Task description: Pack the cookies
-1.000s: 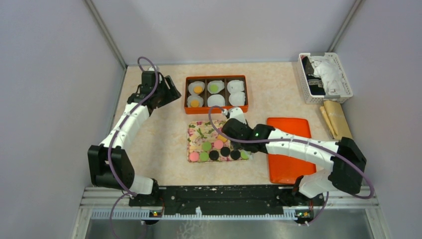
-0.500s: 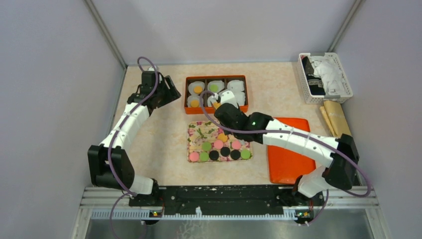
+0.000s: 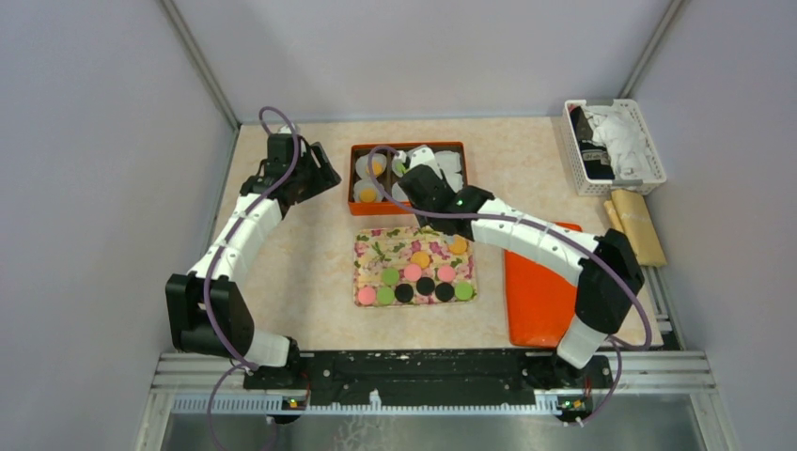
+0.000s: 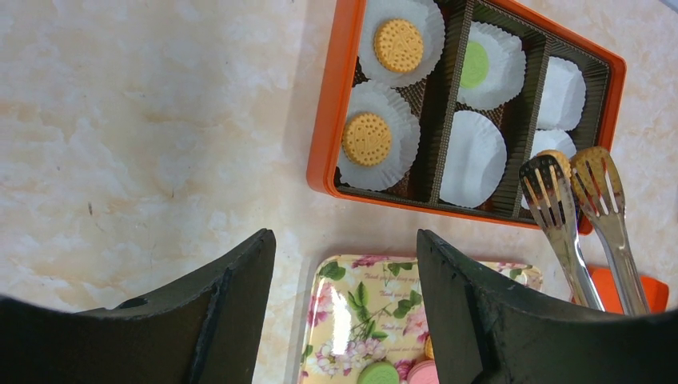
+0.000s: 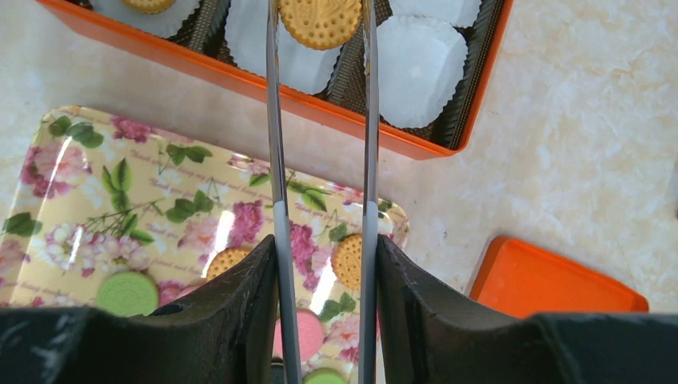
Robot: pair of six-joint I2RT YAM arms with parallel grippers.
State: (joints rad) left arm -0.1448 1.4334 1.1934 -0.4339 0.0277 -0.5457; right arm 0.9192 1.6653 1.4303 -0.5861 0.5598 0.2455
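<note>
My right gripper is shut on metal tongs. The tongs pinch an orange cookie above a white paper cup in the middle column of the orange box. The box holds two orange cookies and a green one in cups. Several cookies in orange, green, pink and black lie on the floral tray. My left gripper is open and empty, left of the box.
An orange lid lies right of the floral tray, under my right arm. A white basket with cloths stands at the back right, with a brown paper roll beside it. Walls close in on the left and right.
My right arm has swung from over the floral tray to over the orange box, carrying the tongs with an orange cookie. The left arm has not moved.
</note>
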